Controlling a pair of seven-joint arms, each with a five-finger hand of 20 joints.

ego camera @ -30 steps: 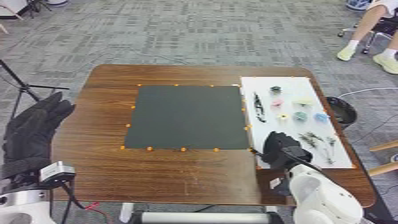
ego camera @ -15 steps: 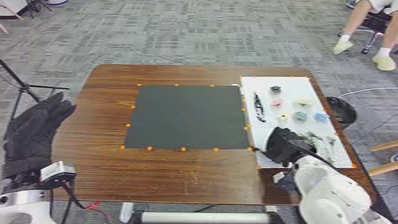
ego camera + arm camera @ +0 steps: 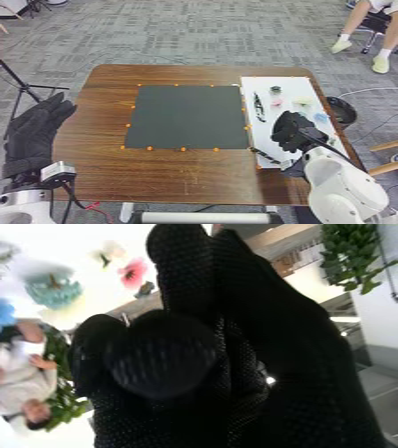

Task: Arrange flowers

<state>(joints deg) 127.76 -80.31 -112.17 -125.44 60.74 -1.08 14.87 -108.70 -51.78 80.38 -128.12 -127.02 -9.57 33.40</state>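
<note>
In the head view my right hand [image 3: 291, 131] is over the lower part of the white board [image 3: 277, 87], hiding some flowers and stems beneath it. Flowers lie above and beside it: a dark one [image 3: 275, 89], a pink one [image 3: 276, 101], a cream one [image 3: 303, 100] and a blue one [image 3: 322, 117]. A dark, long piece [image 3: 258, 107] lies on the board's left side. My left hand [image 3: 34, 131] is held up in the air by the table's left edge, fingers straight. In the right wrist view my right hand [image 3: 178, 359] has its fingers curled closed, with a pink flower [image 3: 133, 272] and a teal one [image 3: 53, 290] beyond.
A dark square mat [image 3: 187, 117] with orange markers around it lies on the brown table [image 3: 195, 175], left of the white board. A black round bowl [image 3: 342, 111] stands beside the table's right edge.
My right hand has moved up and to the right over the board, across the green stems and toward the flowers. The left hand has kept still.
</note>
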